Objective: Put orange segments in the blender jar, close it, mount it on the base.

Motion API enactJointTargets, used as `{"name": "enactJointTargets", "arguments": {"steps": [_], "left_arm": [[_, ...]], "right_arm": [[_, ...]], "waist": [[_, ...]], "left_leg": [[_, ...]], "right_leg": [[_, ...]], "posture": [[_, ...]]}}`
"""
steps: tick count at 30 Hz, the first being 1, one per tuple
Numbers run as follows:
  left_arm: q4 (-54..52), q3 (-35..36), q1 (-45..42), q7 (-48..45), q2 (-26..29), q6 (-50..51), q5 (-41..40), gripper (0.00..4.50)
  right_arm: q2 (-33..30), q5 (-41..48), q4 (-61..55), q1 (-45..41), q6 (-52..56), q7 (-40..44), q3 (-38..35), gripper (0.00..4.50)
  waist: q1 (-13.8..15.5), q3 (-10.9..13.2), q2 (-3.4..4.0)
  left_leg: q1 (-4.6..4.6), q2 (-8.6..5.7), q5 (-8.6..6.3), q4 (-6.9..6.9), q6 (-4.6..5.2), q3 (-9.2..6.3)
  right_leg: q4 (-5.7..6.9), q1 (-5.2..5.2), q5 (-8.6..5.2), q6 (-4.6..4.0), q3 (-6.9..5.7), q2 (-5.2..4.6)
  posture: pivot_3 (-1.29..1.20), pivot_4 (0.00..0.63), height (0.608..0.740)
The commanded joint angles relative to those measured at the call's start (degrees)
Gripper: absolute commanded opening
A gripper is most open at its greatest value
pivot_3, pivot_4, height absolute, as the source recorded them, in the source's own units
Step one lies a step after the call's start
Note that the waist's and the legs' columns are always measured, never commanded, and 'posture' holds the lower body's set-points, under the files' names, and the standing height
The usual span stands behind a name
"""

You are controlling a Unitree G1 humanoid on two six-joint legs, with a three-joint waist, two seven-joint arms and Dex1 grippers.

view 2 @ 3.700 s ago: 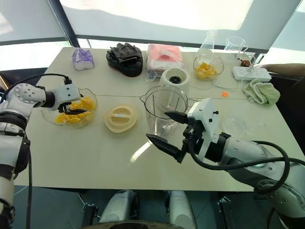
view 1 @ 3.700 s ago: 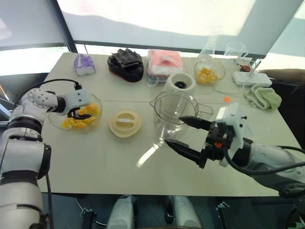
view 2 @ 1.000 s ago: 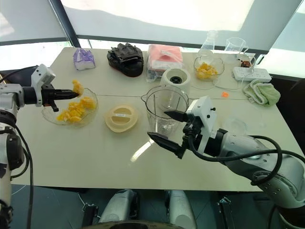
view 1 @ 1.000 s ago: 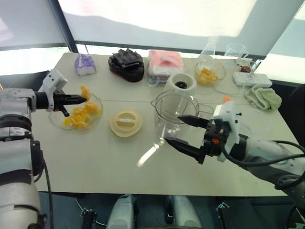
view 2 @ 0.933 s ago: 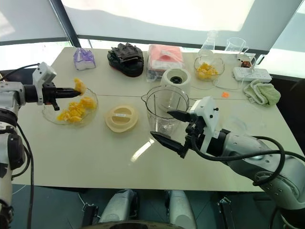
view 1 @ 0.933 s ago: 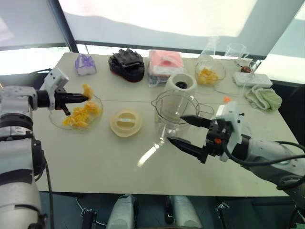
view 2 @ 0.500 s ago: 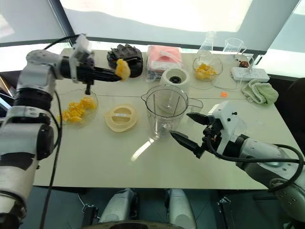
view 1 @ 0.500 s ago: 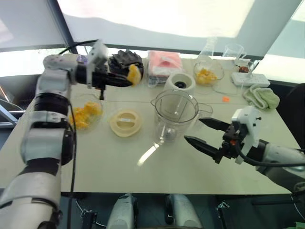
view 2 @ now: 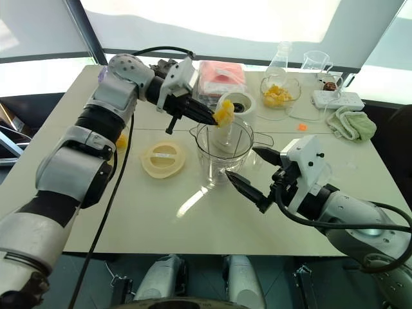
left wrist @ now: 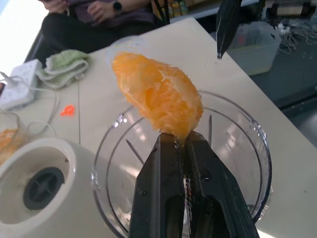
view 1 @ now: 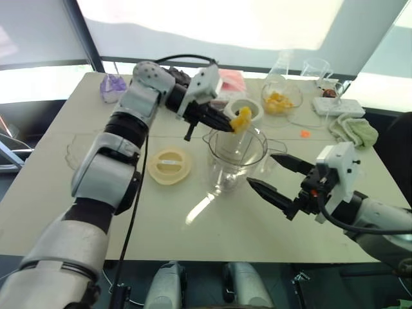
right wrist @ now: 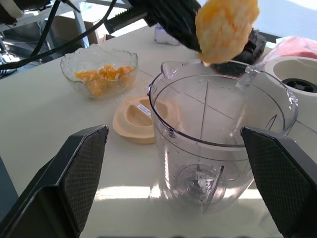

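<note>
Over the open mouth of the blender jar [view 1: 235, 154], the left gripper [view 1: 232, 126] pinches one orange segment [view 1: 242, 118] between its closed fingers [left wrist: 163, 183], the chunk hanging just above the rim with nothing between it and the jar's inside. Straight below the segment, the blade sits bare at the bottom of the clear jar. Just beyond the gripper, on its far side, stands the cream-white base [view 2: 235, 103], close beside the jar, its dark socket facing up. Behind the left arm lie a black glove-like thing [view 2: 168, 66] and a pink package [view 2: 222, 73]. Back along the arm toward the robot's left, a flat cream lid [view 1: 169, 165] rests on the white table [view 1: 141, 225] near the jar, and farther out a shallow glass bowl [right wrist: 98, 70] holds more orange segments. The right gripper [view 1: 273, 177] hovers on the near right of the jar, level, its two black fingers [right wrist: 79, 168] spread wide and empty, one to each side of the jar's lower half but apart from it. Past the right gripper, toward the table's far right corner, are a second glass bowl [view 1: 281, 96] of fruit, a glass flask [view 2: 280, 59], a clear beaker [view 2: 317, 64], a white power strip [view 1: 339, 105], a green cloth [view 1: 355, 129] and a tiny orange scrap [view 1: 305, 134]. The left wrist view shows a seated person [left wrist: 104, 15] beyond the table edge.
</note>
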Motion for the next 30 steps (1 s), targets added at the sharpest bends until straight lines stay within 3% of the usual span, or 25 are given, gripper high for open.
{"name": "enactJointTargets", "arguments": {"steps": [1, 2, 5, 12, 19, 22, 27, 30], "left_arm": [[3.3, 0.8, -2.8, 0.6, -1.5, -5.0, 3.3, 0.08], [4.1, 0.8, -2.9, 1.0, -1.8, -5.9, 4.1, 0.08], [5.9, 0.7, -2.7, 3.3, -2.7, -9.2, 6.8, 0.96], [7.0, 2.8, -2.4, 6.9, -4.1, -11.2, 8.0, 4.44], [6.3, 10.6, -3.6, 13.0, -4.4, -5.1, 3.6, 4.44], [1.1, 19.4, -4.7, 14.4, -4.2, 8.3, -5.8, 4.44], [-22.3, 24.9, 5.2, 15.7, 1.9, 32.3, -16.2, 4.44], [-44.2, 25.8, 17.2, 19.9, 5.9, 46.6, -23.5, 4.44]], "right_arm": [[0.7, 0.3, -2.5, 0.0, -0.8, -1.7, -0.8, 4.50], [0.8, 0.3, -2.7, 0.0, -0.9, -2.1, -0.7, 4.50], [1.2, 0.2, -3.2, -0.1, -0.9, -2.9, -0.4, 4.50], [2.0, -0.5, -3.7, 0.5, -1.0, -4.0, -0.3, 4.50], [2.6, -0.5, -4.0, 4.4, -2.1, -4.1, -3.8, 4.50], [3.0, -2.1, -3.7, 8.9, -2.9, -2.8, -8.0, 4.50], [5.4, -7.3, -1.4, 19.4, -4.2, 0.8, -15.0, 4.50], [9.4, -10.7, 3.2, 23.5, -7.2, 3.9, -19.1, 4.50]], "waist": [[0.0, 0.0, 0.00], [0.0, 0.0, 0.00], [0.0, 0.0, -0.01], [0.0, 0.0, -0.01], [0.0, 0.0, -0.01], [0.0, 0.0, -0.03], [-0.5, -0.1, 0.17], [-1.1, -0.2, 0.42]], "left_leg": [[-0.02, 0.00, -0.01, 0.00, 0.01, 0.00], [-0.04, 0.00, -0.01, 0.00, 0.02, 0.00], [-0.08, 0.01, -0.04, 0.00, 0.07, 0.00], [-0.08, 0.06, -0.07, -0.01, 0.12, -0.02], [-0.07, 0.09, -0.07, -0.01, 0.12, -0.02], [-0.11, 0.12, -0.07, 0.00, 0.12, -0.06], [-0.02, 0.17, -0.09, -0.08, 0.15, -0.10], [0.16, 0.29, -0.09, -0.11, 0.15, -0.10]], "right_leg": [[-0.04, 0.00, 0.00, 0.00, 0.00, 0.00], [-0.07, 0.00, 0.00, 0.00, 0.00, 0.00], [-0.14, 0.00, 0.00, 0.00, 0.00, 0.00], [-0.17, 0.00, 0.00, 0.01, 0.00, 0.00], [-0.15, 0.00, 0.01, 0.01, 0.00, 0.03], [-0.16, 0.00, 0.01, 0.03, 0.00, 0.04], [-0.16, 0.03, -0.01, 0.09, 0.03, 0.09], [-0.05, 0.12, -0.02, 0.10, 0.09, 0.17]], "posture": [[0.00, 0.150, 0.740], [0.00, 0.150, 0.740], [0.00, 0.150, 0.740], [0.00, 0.150, 0.740], [0.00, 0.150, 0.740], [0.00, 0.150, 0.740], [0.00, 0.150, 0.740], [0.00, 0.150, 0.740]]}}
